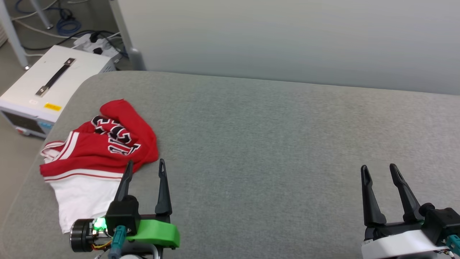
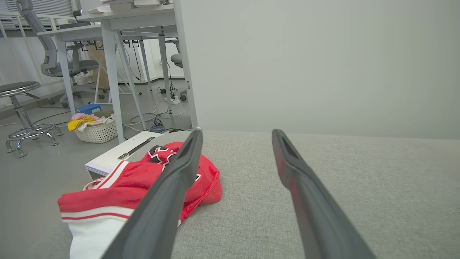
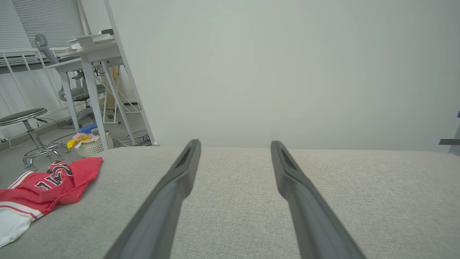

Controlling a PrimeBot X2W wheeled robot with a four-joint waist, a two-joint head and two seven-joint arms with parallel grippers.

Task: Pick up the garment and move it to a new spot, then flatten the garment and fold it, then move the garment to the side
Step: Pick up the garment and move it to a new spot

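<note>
Pick-up not yet begun, I judge: garment (image 1: 100,151) crumpled by the tabletop's (image 1: 251,126) left edge, left pincer (image 1: 146,162) apart just beside it, right pincer (image 1: 378,167) apart, empty, near the right edge; next I must close on cloth.

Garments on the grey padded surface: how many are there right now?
1. The red and white shirt lies crumpled at the padded surface's left end, by the left gripper. Another could hide beneath its folds. A basket on the floor holds more cloth.
</note>
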